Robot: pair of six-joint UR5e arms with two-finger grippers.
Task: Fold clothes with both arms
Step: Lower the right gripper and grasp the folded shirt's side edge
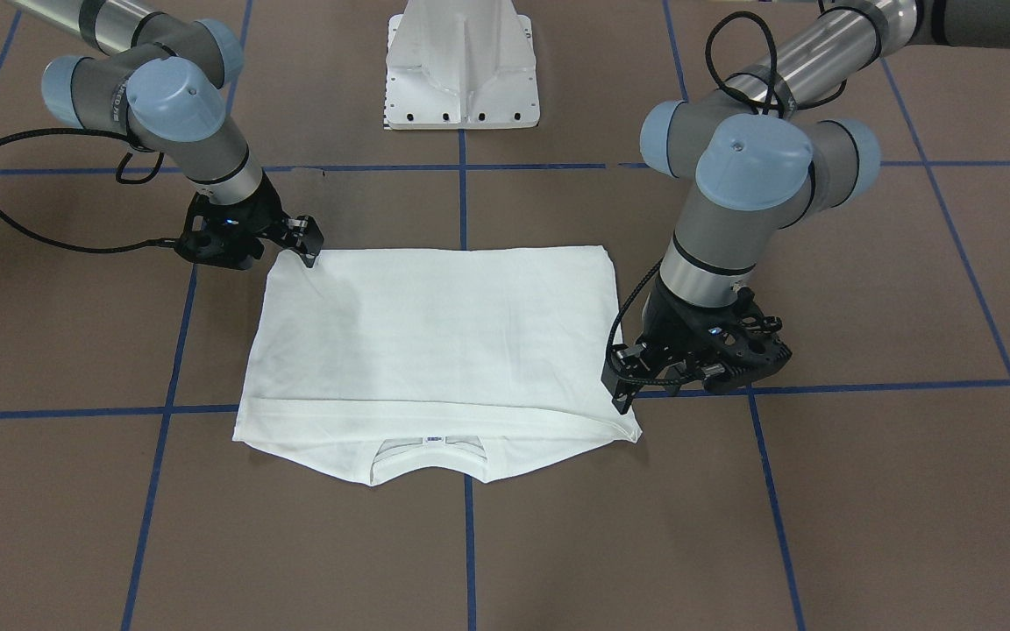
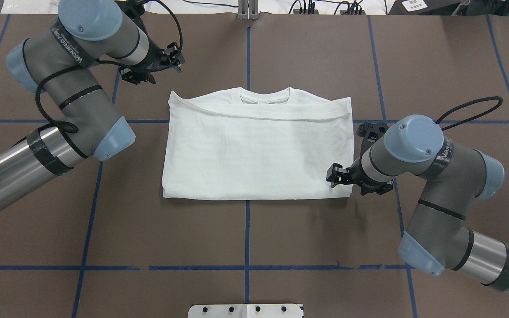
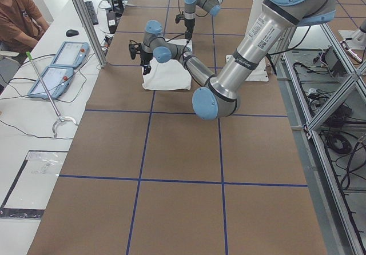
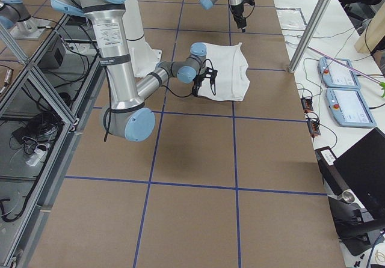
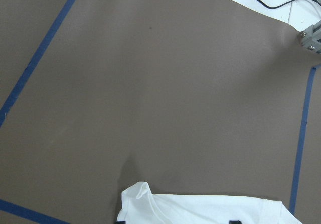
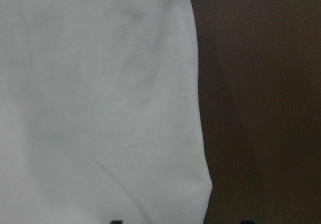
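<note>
Item: white shirt point(image 2: 259, 145), folded, lying flat mid-table point(image 2: 281, 238), collar edge facing away from the robot. Right gripper point(image 2: 333, 175): jaws standing apart, straddling a hem-side corner. Left gripper point(image 1: 621, 399): hovering beside a collar-side corner; its jaws are part open.

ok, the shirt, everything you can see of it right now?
The shirt is white, cotton-looking, folded into a rough rectangle, flat on the brown table, plain side up with no print showing. Its round collar, small label inside, sits at the edge far from the robot; a hemmed band lies folded across just below it. Creases are light. The right gripper is at its near right corner, touching or nearly so. The left gripper hangs by the far left corner, seemingly above it.
</note>
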